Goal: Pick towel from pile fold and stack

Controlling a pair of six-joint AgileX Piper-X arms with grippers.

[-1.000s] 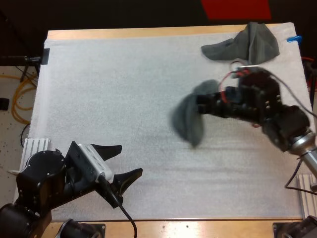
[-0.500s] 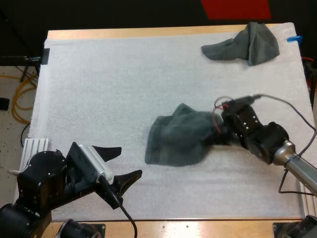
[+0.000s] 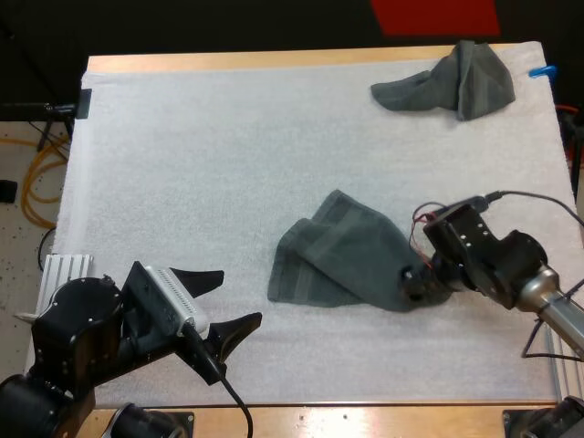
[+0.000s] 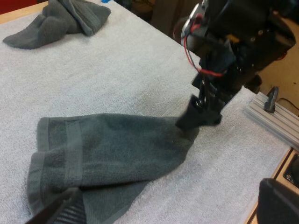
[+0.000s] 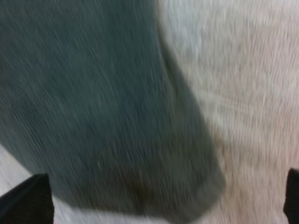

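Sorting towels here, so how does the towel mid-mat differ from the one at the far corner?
The middle towel lies spread mostly flat; the far towel sits crumpled. The middle towel has the right gripper at its edge; the far towel lies alone. Both are dark grey-green.

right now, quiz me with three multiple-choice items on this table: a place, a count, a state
1. Where is the crumpled towel? A) far right corner of the mat B) its near left corner C) off the mat
2. How many towels lie on the mat? A) one B) two C) three
3. The left tool is: A) open B) shut on a towel C) shut on nothing
Answers: 1 A, it lies at that corner. 2 B, the crumpled one plus the spread towel at the right tool. 3 A, its fingers stand apart, clear.
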